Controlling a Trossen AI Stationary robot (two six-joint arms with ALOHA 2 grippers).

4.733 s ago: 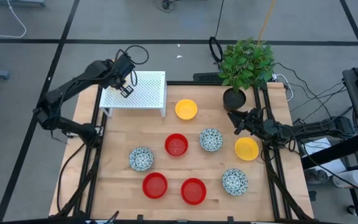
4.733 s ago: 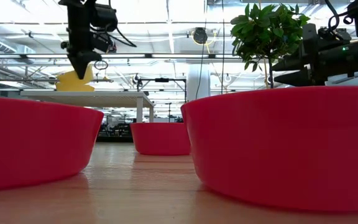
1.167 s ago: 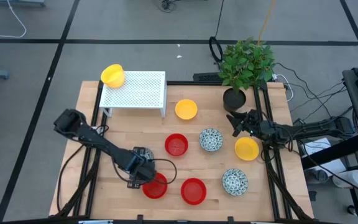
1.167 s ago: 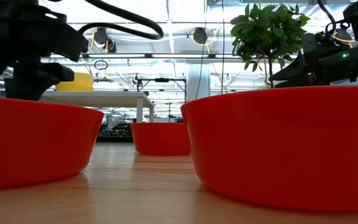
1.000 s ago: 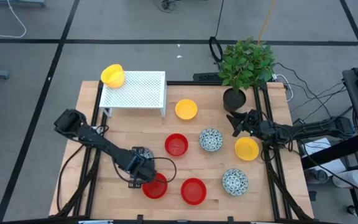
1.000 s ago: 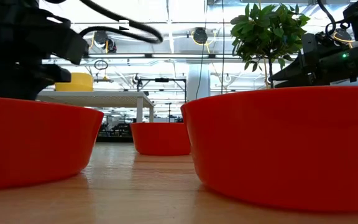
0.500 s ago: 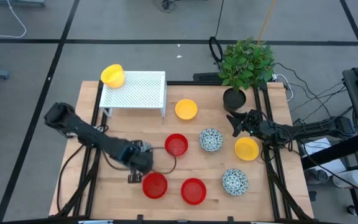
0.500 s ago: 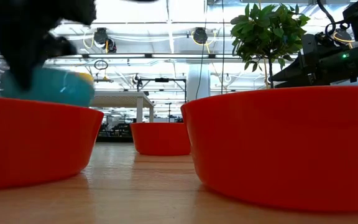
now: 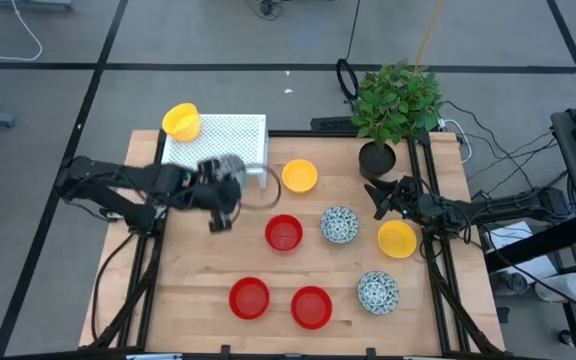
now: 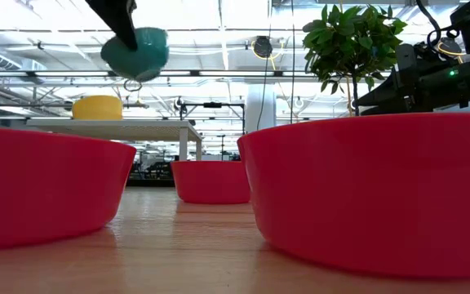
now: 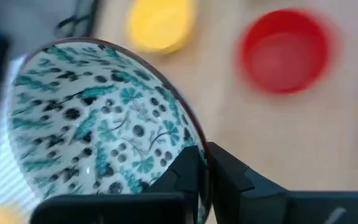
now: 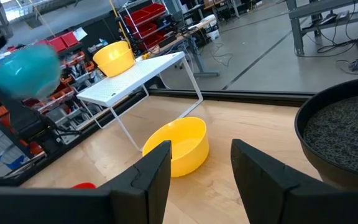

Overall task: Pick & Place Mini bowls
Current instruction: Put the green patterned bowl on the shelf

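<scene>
Item: speckled mini bowl (image 11: 98,118), rim pinched by left gripper (image 11: 201,163), held aloft near white rack (image 9: 251,132) for placing; right gripper (image 12: 199,163) idle beside plant pot (image 9: 376,158), fingers spread.

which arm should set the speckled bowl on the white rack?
Left. The left gripper already grips the speckled bowl's rim and is beside the white rack. The right gripper is open, by the plant pot across the table.

left claw (image 9: 230,190): moved from low beside the near red bowls up to the white rack (image 9: 248,130) | speckled bowl (image 9: 223,170): lifted off bench, now gripped beside rack
</scene>
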